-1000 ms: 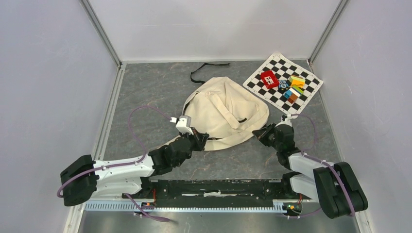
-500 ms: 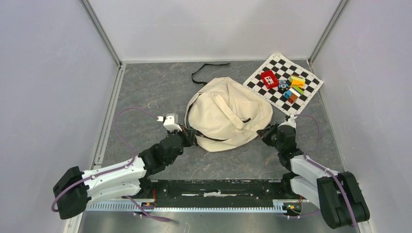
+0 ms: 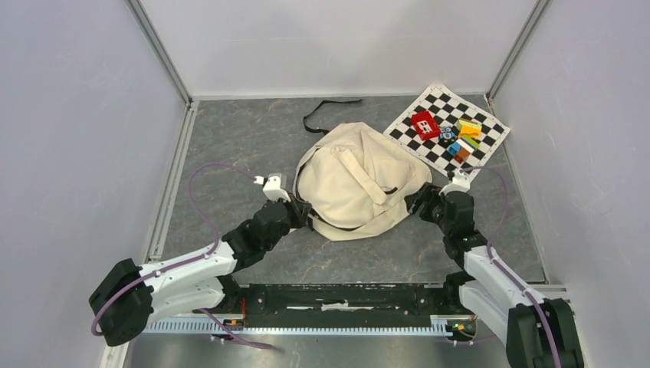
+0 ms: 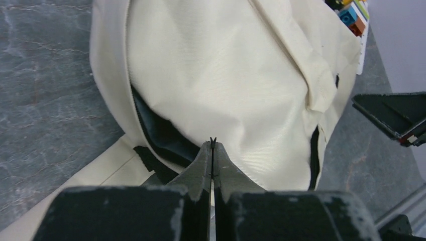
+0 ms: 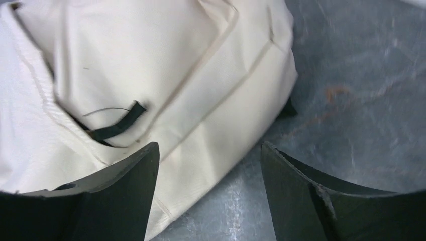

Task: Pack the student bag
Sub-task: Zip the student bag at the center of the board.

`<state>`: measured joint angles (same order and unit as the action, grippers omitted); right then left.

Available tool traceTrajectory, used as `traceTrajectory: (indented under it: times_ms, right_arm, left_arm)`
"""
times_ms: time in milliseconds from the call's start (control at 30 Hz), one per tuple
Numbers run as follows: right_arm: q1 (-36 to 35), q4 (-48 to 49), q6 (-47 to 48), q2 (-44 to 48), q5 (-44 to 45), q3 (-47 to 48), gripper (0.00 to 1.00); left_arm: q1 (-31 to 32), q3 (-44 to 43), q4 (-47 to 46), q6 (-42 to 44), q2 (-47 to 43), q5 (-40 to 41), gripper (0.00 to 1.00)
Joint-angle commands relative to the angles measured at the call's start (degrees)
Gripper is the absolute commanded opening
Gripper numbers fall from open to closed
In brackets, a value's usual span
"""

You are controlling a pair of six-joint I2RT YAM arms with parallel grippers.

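Top view: my right gripper (image 3: 418,205) has just let go. A second ago it was clamped on the near right edge of the student bag (image 3: 356,180); now its jaws stand apart just beside that edge. My left gripper (image 3: 306,218) is still pinched shut on the bag's near left edge. The bag lies on the desk (image 3: 230,153) between both grippers. My read: the two-arm repositioning is done, the right arm is free to fetch, and the left keeps the mouth anchored. Toy blocks (image 3: 458,138) sit on the checkered mat (image 3: 490,136), beyond and to the right of my right gripper, and none is in the bag as far as I can see. So packing has not started.

Left wrist: the left gripper (image 4: 212,150) has its jaws fully together on a thin black bit at the rim of the bag (image 4: 226,75), probably a zipper tab. A dark slit (image 4: 161,135) opens just left of the tips. It shows lining only, and I can't tell what is inside.

Right wrist: the right gripper (image 5: 208,150) has its jaws wide and grips nothing. The bag's (image 5: 125,65) hem runs across the gap unclamped, with a black strap end (image 5: 118,123) just ahead and left.
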<state>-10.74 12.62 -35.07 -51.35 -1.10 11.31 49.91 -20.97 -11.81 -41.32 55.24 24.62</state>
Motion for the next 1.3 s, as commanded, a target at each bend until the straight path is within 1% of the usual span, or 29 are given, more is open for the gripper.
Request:
traceTrajectory:
  times_ms: [0,100,133,200,267,400,467,533,600,633,733,767,900,1067,1233,1267]
  right_arm:
    - [-0.3,0.1,14.4,4.7,-4.6,4.8,0.82]
    - [-2.1,4.0,19.4,5.4,-12.5,5.8,0.85]
    - [-3.7,4.9,20.7,4.4,-14.4,6.8,0.85]
    - [-9.5,5.2,23.9,1.8,-15.9,9.0,0.85]
    - [-17.1,4.8,27.3,-1.3,-14.4,11.7,0.84]
    - [-30.2,6.1,29.1,-7.2,-9.8,16.4,0.81]
    - [-35.4,6.6,30.8,-9.6,-6.7,18.2,0.81]
    - [-39.4,6.2,32.9,-12.5,-3.1,20.1,0.80]
    - [-42.3,4.7,34.5,-15.6,-1.0,22.4,0.77]
    - [-43.4,4.0,36.3,-16.8,0.0,23.4,0.75]
    - [-46.2,3.7,37.4,-19.6,1.4,25.3,0.71]
    - [-47.0,3.7,37.6,-20.4,3.3,25.8,0.70]
    - [-49.1,3.2,38.2,-23.6,8.4,27.6,0.67]
    - [-51.6,3.5,39.5,-26.6,11.1,28.7,0.61]
    - [-53.2,3.5,39.5,-29.6,16.0,29.7,0.51]
    - [-53.5,3.7,39.3,-29.9,17.4,29.7,0.46]
  left_arm:
    - [-0.3,-2.7,-6.5,2.4,1.0,-5.5,0.02]
    - [-0.3,-2.2,-7.3,1.4,1.4,-6.0,0.02]
    - [-0.3,-2.1,-7.3,1.2,1.5,-6.1,0.02]
    - [-0.3,-2.1,-7.2,0.7,1.6,-6.1,0.02]
    - [-0.3,-2.1,-7.0,-0.5,1.5,-6.0,0.02]
    - [-0.3,-2.4,-6.5,-2.4,1.2,-5.9,0.02]
    - [-0.3,-2.7,-5.6,-2.9,1.0,-5.8,0.02]
    - [-0.3,-2.8,-4.9,-3.3,0.8,-5.4,0.02]
    - [-0.3,-2.8,-4.4,-3.7,0.6,-5.0,0.02]
    - [-0.4,-2.8,-4.2,-3.9,0.4,-4.9,0.02]
    - [-0.4,-2.8,-3.6,-4.0,0.2,-4.6,0.02]
    - [-0.5,-2.8,-3.6,-4.0,0.1,-4.5,0.02]
    - [-0.6,-3.0,-3.5,-3.9,0.2,-4.5,0.02]
    - [-0.6,-3.2,-3.3,-3.9,0.2,-4.6,0.02]
    - [-0.6,-3.3,-3.2,-3.9,0.2,-4.6,0.02]
    - [-0.6,-3.4,-3.1,-3.9,0.3,-4.6,0.02]
